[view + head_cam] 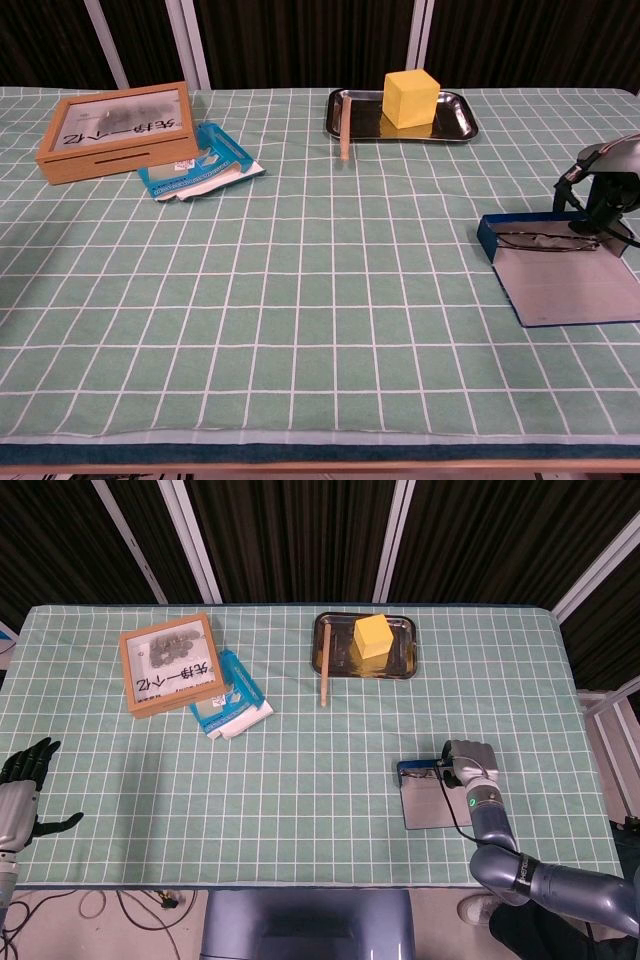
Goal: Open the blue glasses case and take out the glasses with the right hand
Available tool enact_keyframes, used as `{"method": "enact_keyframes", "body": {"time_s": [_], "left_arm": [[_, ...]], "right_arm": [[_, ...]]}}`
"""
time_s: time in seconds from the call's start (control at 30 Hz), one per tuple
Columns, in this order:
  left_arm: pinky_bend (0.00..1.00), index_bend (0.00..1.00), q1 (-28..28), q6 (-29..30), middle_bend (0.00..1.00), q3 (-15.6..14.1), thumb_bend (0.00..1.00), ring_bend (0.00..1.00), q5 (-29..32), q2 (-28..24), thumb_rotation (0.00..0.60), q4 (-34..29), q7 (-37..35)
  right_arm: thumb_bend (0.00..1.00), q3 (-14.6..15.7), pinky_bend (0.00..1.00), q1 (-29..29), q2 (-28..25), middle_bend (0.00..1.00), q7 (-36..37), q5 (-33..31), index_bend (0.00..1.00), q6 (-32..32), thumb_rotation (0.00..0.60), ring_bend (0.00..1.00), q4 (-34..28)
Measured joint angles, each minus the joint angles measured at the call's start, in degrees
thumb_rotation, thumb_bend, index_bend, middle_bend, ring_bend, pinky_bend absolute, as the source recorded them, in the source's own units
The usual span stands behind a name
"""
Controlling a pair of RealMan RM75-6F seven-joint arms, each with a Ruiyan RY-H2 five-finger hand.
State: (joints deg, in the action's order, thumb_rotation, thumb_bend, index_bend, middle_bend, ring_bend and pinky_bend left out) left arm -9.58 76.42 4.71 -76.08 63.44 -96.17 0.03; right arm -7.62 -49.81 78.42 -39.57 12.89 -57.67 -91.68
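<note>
The blue glasses case [578, 288] lies open near the table's right edge, its grey-lined lid flat toward the front; in the head view the case [426, 800] sits low right. Dark-framed glasses [545, 240] lie in its blue tray. My right hand [603, 187] hangs over the tray's right end, fingers pointing down and apart, fingertips close to the glasses' right end with nothing held; whether they touch is unclear. The head view shows this right hand [470, 759] from above, hiding that end. My left hand [22, 782] rests open above the table's left front part.
A metal tray [455, 127] with a yellow block [411, 97] stands at the back, a wooden stick [345, 125] leaning on its left rim. At the back left are a wooden framed box [118, 128] and a blue-and-white packet [200, 165].
</note>
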Motion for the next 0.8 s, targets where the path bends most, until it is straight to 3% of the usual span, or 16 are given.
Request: {"method": "enact_keyframes", "body": {"time_s": [0.8], "left_arm": [[0.00,0.00,0.07,0.06,0.00,0.09,0.03,0.00,0.18,-0.06,0.600,-0.17,-0.09]], "right_arm": [[0.53,-0.54,1.00,-0.04,0.82,0.87,0.12,-0.43,0.40,-0.25,0.600,0.94,0.43]]}}
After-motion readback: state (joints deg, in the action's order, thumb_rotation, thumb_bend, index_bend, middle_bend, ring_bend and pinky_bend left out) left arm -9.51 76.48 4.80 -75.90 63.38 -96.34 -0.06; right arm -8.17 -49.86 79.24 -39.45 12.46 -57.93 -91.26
